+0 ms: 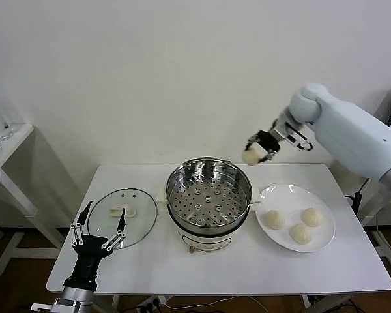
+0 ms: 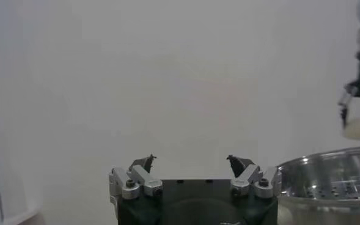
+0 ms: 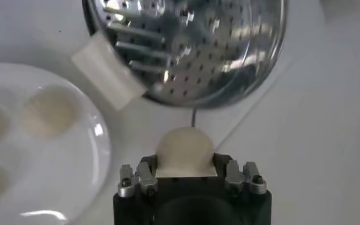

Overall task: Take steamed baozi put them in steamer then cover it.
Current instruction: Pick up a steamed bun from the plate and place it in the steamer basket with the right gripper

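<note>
The right arm (image 1: 355, 134) is a smooth, rounded white shell. Both grippers have black bodies. Their silver finger links carry dark screws, and the left gripper (image 1: 102, 220) has slim black fingers (image 1: 85, 213).

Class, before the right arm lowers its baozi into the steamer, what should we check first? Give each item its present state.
1. Right gripper shut on baozi: ok.
2. Baozi above the steamer opening: not ok, it hangs beyond the far right rim.
3. Steamer tray bare, nothing blocking: ok.
4. Cover off the steamer, lying on the table: ok.
5. Left gripper open, clear of the steamer, over the cover: ok.
6. Three baozi waiting on the plate: ok.
</note>
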Controlling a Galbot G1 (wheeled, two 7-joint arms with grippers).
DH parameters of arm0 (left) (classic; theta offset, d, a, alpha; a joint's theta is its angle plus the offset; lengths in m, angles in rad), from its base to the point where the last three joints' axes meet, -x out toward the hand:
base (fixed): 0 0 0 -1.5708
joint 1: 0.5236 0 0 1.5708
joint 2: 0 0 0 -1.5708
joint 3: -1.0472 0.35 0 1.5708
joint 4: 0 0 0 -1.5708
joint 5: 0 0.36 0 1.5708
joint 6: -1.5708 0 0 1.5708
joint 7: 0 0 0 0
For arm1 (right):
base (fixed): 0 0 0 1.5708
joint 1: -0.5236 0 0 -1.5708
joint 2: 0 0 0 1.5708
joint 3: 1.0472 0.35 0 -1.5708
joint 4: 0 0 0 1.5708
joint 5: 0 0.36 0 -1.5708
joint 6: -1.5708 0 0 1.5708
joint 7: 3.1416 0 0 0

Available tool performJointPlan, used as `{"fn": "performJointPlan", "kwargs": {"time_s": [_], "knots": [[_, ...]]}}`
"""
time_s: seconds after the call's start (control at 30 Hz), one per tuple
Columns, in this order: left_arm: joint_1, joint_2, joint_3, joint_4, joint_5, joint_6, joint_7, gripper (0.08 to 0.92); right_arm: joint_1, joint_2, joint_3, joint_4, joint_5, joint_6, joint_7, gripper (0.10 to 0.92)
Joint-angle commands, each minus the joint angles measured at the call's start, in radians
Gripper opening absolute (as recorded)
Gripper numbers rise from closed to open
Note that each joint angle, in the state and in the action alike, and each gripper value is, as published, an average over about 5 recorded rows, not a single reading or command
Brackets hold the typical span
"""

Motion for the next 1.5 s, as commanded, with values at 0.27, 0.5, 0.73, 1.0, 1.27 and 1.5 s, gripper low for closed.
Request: {"fn": "performJointPlan", "kwargs": {"time_s": [0.27, 0.5, 0.73, 1.0, 1.27, 1.5], "knots": [[-0.001, 0.002, 0.0, -0.005, 0.0, -0.006, -0.002, 0.823, -0.06, 0.219, -0.069, -0.019, -0.196, 0.122, 0.021, 0.645], [0.0, 0.003, -0.005, -0.003, -0.002, -0.01, -0.003, 0.823, -0.109, 0.292, -0.037, -0.12, -0.251, 0.136, 0.031, 0.645], [0.0, 0.0, -0.003, -0.001, -0.002, -0.015, -0.003, 0.823, -0.127, 0.313, -0.035, -0.149, -0.275, 0.144, 0.028, 0.645], [0.003, -0.001, 0.0, -0.008, -0.003, -0.016, -0.003, 0.823, -0.137, 0.319, -0.038, -0.156, -0.277, 0.144, 0.008, 0.656], [0.003, 0.003, 0.002, -0.012, -0.004, -0.015, -0.004, 0.823, -0.094, 0.261, -0.045, -0.088, -0.208, 0.111, -0.02, 0.805], [-0.003, 0.008, 0.008, -0.019, -0.003, -0.008, -0.005, 0.823, 0.046, -0.002, -0.091, 0.099, 0.134, -0.155, -0.093, 0.822]]}}
